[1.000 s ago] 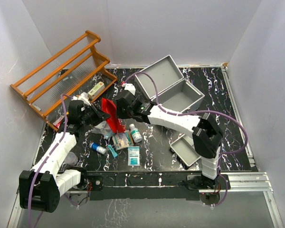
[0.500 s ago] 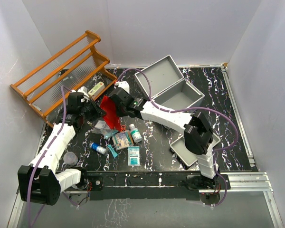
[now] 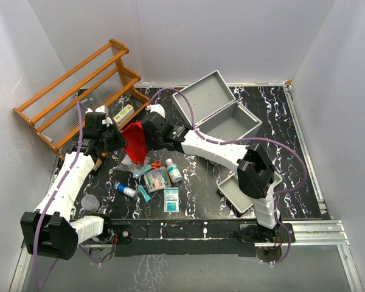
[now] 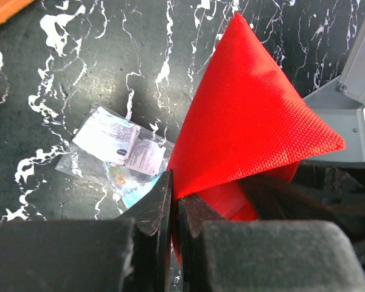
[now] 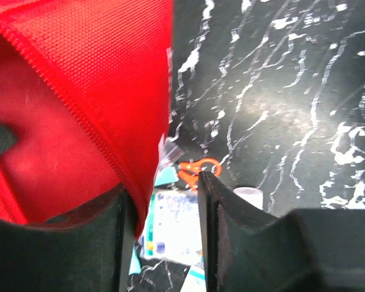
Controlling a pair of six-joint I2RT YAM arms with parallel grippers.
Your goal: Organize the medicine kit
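Red pouch [image 4: 249,121], corner pinched in the closed left gripper [image 4: 172,182], right gripper [image 5: 164,185] parted at its zipper edge — any tug may slip that thin pinch, dropping it short of the open medicine kit [image 3: 231,126] to its far right.

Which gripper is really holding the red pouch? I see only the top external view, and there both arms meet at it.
Observer: The left wrist view shows the left gripper shut on an edge of the red pouch.
Operator: And the right one, is it closed too?
Observer: No. In the right wrist view the right gripper has its jaws apart; the pouch's zipper edge lies against one side, and the table shows through the remaining gap.
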